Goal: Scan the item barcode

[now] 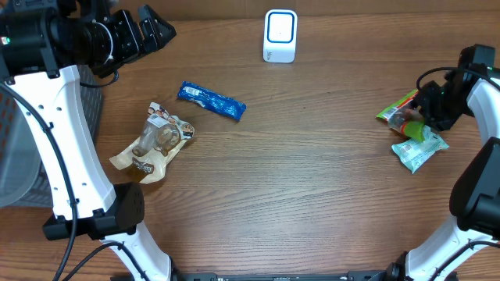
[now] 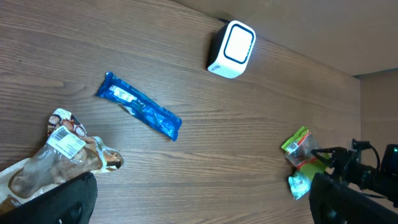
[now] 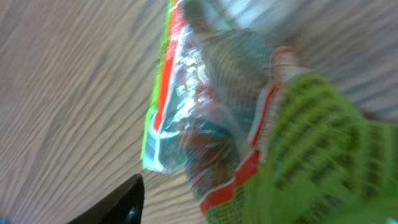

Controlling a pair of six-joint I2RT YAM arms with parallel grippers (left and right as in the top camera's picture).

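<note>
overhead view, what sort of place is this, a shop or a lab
Probably a lab mock-up of a shop checkout rather than a real store: a white barcode scanner stands on a wood-grain table, with a wrapped blue bar and a snack bag laid out.

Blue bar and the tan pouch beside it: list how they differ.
The blue bar is slim, straight and flat; the tan pouch is broader, crumpled and bulging. The blue bar has an opaque blue wrapper; the tan pouch is partly see-through, with brown contents showing. The blue bar lies nearer the scanner than the tan pouch does. Both rest on the wooden table.
</note>
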